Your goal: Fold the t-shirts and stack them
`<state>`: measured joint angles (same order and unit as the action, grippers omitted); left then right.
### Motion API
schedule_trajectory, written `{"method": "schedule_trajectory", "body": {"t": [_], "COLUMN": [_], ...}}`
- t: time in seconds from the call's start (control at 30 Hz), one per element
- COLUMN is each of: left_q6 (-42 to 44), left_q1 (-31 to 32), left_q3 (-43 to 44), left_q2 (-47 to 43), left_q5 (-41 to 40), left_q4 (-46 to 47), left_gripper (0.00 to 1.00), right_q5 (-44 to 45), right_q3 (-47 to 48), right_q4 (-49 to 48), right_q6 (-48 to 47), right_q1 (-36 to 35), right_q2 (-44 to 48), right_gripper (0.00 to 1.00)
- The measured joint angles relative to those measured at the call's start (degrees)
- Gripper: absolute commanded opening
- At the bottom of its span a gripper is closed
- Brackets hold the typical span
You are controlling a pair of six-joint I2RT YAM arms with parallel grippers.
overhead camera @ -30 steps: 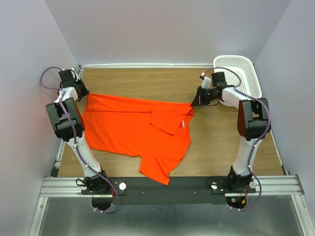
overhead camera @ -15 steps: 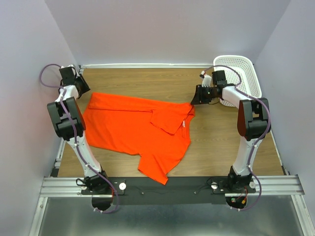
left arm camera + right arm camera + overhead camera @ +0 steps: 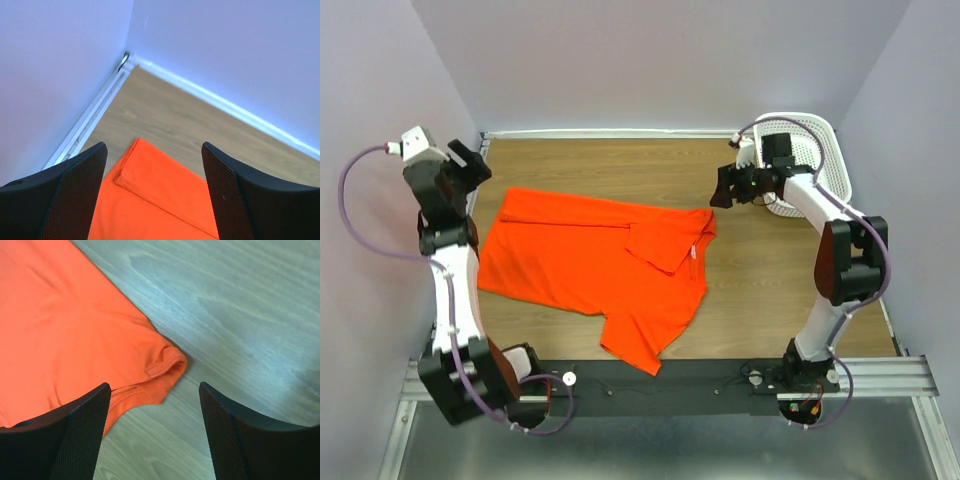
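Observation:
The orange t-shirt (image 3: 582, 262) lies spread on the wooden table, with a flap folded over near its collar at the right. One sleeve points toward the near edge. My left gripper (image 3: 472, 163) hangs open above the shirt's far left corner (image 3: 150, 175), with nothing between its fingers (image 3: 75, 195). My right gripper (image 3: 722, 187) is open just past the shirt's far right corner (image 3: 167, 365), above bare wood. Neither gripper touches the cloth.
A white perforated basket (image 3: 817, 136) stands at the far right corner, behind the right arm. Walls close in the table on the left, far and right sides. A metal rail (image 3: 92, 120) runs along the left wall.
Both grippers have opened and let go of the shirt's far corners. They have risen and drawn back, the left one toward the left wall. The shirt now lies flat.

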<state>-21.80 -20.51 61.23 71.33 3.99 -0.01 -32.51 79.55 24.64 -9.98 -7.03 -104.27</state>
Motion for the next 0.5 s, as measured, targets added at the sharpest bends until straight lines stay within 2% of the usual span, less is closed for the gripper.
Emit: {"method": "schedule_trajectory", "body": {"t": [0.07,0.13,0.27,0.5], "left_q6": [-0.5,-0.4,0.1,0.5], "left_q1": [0.0,0.0,0.0,0.2], "left_q3": [-5.7,-9.7,-15.4,-18.6], "left_q2": [-7.9,-12.2,-15.4,-20.1], "left_q5": [1.4,2.8,5.1,8.0], "left_q4": [2.9,3.5,3.0,1.4], "left_gripper": [0.85,0.84,0.84,0.84], "right_q5": [0.9,1.7,2.0,0.7], "right_q3": [0.0,0.2,0.6,2.5], "right_q4": [0.0,0.2,0.8,0.5], "right_q6": [0.2,0.9,2.3,5.1], "right_q1": [0.0,0.0,0.0,0.0], "right_q2": [-1.9,-5.5,-12.0,-13.8], "right_gripper": [0.83,0.83,0.82,0.76]}}
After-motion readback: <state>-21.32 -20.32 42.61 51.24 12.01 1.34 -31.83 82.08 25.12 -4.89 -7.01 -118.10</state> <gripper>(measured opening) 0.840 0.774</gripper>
